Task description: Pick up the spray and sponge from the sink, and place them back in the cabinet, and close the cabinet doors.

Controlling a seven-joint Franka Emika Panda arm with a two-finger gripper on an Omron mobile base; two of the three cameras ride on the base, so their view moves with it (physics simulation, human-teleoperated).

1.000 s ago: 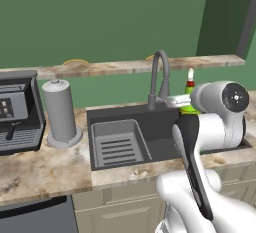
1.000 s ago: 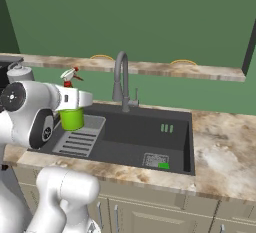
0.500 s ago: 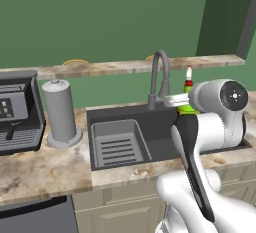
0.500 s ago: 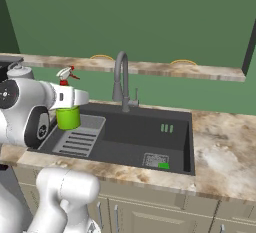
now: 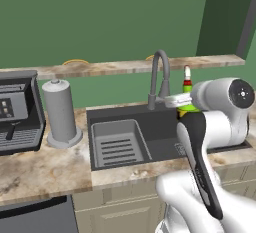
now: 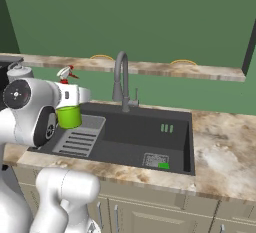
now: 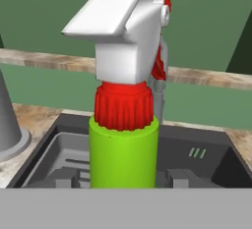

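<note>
We can read no brand or writing on the lime-green spray bottle with a red collar and white trigger nozzle [image 7: 125, 125]; any label on it is out of sight. It stands upright, lifted clear above the dark-grey rectangular sink [image 6: 130, 132], over the middle of the basin. The robot's gripper [image 6: 70, 112] carries it, jaws partly closed on the bottle's green body, though the fingertips themselves are hidden behind it. On the basin floor near the front right corner lies the small flat green sponge [image 6: 163, 165]. A tall curved grey faucet [image 6: 122, 79] rises from the back rim of the sink. The bench [image 6: 225, 162] is mottled beige-brown stone over beige cupboard fronts. Toward its left end stand a grey paper-towel roll on a round holder [image 5: 61, 112] and a black coffee machine [image 5: 17, 112]. Behind runs a stone ledge [image 5: 115, 68] against a plain dark-green wall [image 6: 150, 17].
</note>
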